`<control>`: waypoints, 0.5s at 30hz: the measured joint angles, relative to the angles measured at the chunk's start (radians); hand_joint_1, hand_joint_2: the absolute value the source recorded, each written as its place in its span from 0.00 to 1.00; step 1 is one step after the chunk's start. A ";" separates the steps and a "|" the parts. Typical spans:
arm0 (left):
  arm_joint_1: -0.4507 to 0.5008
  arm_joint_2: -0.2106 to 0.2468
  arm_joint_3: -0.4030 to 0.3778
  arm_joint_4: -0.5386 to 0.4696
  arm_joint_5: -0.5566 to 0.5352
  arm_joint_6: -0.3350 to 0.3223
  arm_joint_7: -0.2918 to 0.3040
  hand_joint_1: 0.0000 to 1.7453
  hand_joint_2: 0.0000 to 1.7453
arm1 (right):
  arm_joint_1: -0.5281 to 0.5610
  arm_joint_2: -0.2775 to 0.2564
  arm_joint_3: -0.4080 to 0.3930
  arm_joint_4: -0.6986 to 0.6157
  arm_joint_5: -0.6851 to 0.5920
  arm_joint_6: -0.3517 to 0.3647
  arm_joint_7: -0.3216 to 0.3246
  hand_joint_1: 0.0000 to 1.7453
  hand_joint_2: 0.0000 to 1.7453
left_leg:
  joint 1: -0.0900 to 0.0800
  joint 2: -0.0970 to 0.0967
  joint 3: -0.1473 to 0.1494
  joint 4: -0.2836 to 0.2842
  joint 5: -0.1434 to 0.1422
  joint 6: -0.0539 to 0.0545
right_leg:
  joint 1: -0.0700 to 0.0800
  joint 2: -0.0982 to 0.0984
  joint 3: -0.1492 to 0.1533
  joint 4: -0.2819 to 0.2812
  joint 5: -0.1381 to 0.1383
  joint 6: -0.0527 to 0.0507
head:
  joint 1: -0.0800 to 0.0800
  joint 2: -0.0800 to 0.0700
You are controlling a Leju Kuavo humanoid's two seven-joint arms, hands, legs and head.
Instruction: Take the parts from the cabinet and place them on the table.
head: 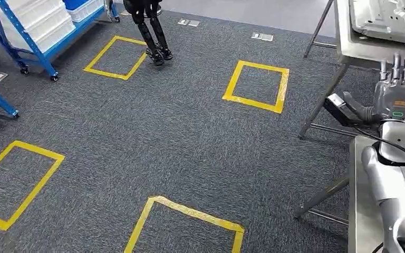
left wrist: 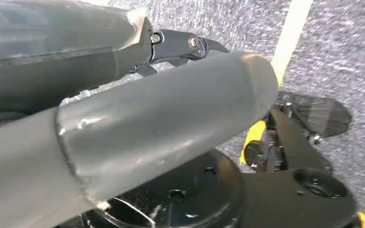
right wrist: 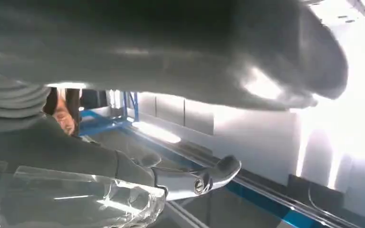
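Reaching up at the right of the head view, right hand [head: 399,87] has its fingers straight and spread, pointing up, palm away from the camera, nothing in it: released. The silver forearm [head: 395,174] runs down from it toward the lower right corner. Just above the fingertips is the edge of a metal table [head: 348,39], and on that table, above the hand, lies a pale grey moulded part [head: 387,18], not touched by the hand. The table's legs slant down to the left of the hand. A second metal surface [head: 357,211] sits low beside the forearm.

Right wrist view: thick grey thumb [right wrist: 195,52] across the upper frame, a darker finger [right wrist: 197,179] extended, nothing gripped; blue framing blurred behind.

Left hand [left wrist: 123,128] fills its wrist view as a grey thumb close to the lens, with grey carpet and yellow tape behind; whether it is released or clenched, cannot tell.

Well left of the right hand, grey carpet [head: 179,137] with yellow tape squares [head: 257,85]. Far across the carpet, a blue shelf rack [head: 37,26] on wheels with white bins, and a pair of dark robot legs [head: 153,31] standing by a tape square.
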 joint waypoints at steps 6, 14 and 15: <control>-0.001 -0.006 -0.011 0.000 0.000 -0.002 0.003 0.00 0.00 | -0.001 0.002 0.006 0.000 0.000 0.010 0.010 0.00 0.00 | 0.003 0.137 -0.148 0.305 -0.140 -0.015 | 0.022 -0.054 0.003 0.000 -0.006 -0.022 | -0.010 0.000; -0.006 0.000 -0.018 0.000 0.000 0.002 0.003 0.00 0.00 | -0.007 0.003 0.011 0.000 0.000 0.011 0.003 0.00 0.00 | -0.031 0.183 0.009 0.002 -0.020 0.028 | 0.031 -0.125 0.020 -0.006 -0.020 -0.012 | -0.009 0.000; -0.006 0.000 -0.018 0.001 0.001 0.003 0.003 0.00 0.00 | -0.010 0.003 0.012 -0.001 0.000 0.014 0.001 0.00 0.00 | -0.027 0.170 0.019 -0.015 -0.011 0.036 | 0.040 -0.131 0.030 -0.010 -0.022 -0.005 | -0.011 0.000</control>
